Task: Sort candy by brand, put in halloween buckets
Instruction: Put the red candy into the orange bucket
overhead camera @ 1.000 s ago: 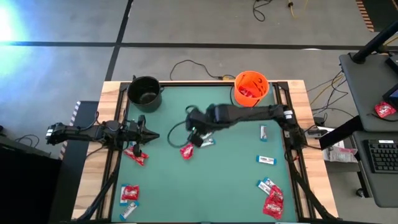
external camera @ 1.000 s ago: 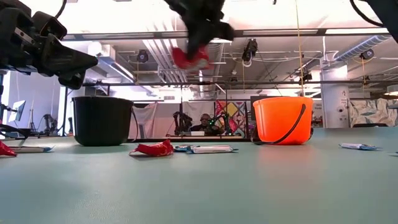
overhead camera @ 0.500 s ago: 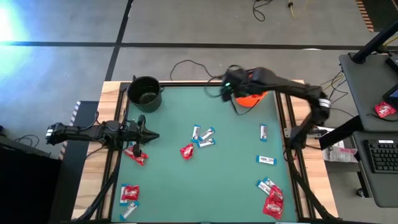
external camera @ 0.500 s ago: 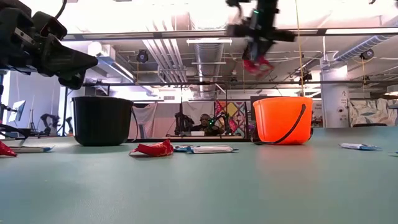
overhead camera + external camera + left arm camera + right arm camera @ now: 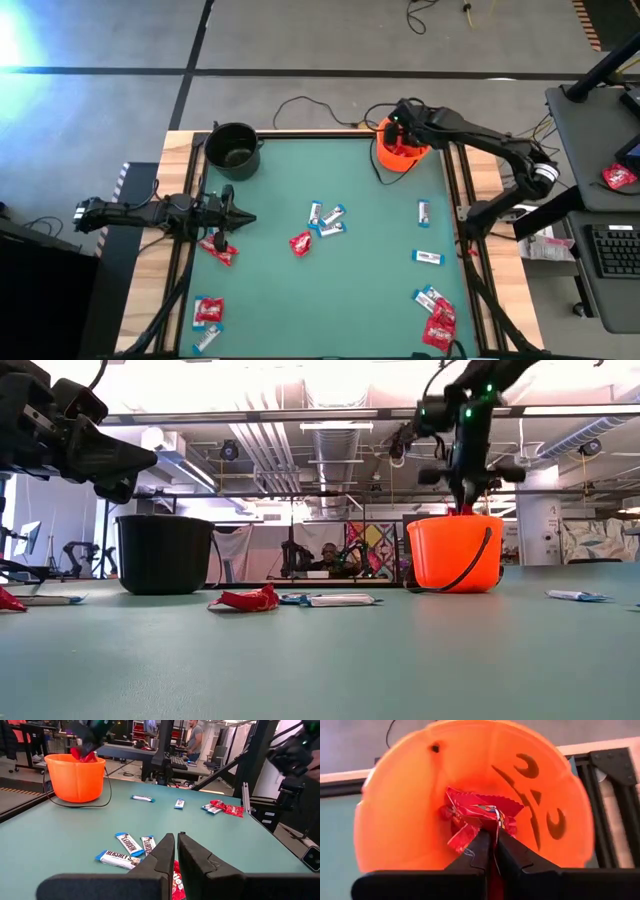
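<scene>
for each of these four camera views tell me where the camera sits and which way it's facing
High: overhead, straight down on green table; both arms.
Low: table height, level across; left gripper up left, right gripper over round orange plastic bucket.
Left wrist: past shut left gripper across table at white-and-blue bars.
Right wrist: down into bucket; right gripper pinches red packet.
All show the bucket.
</scene>
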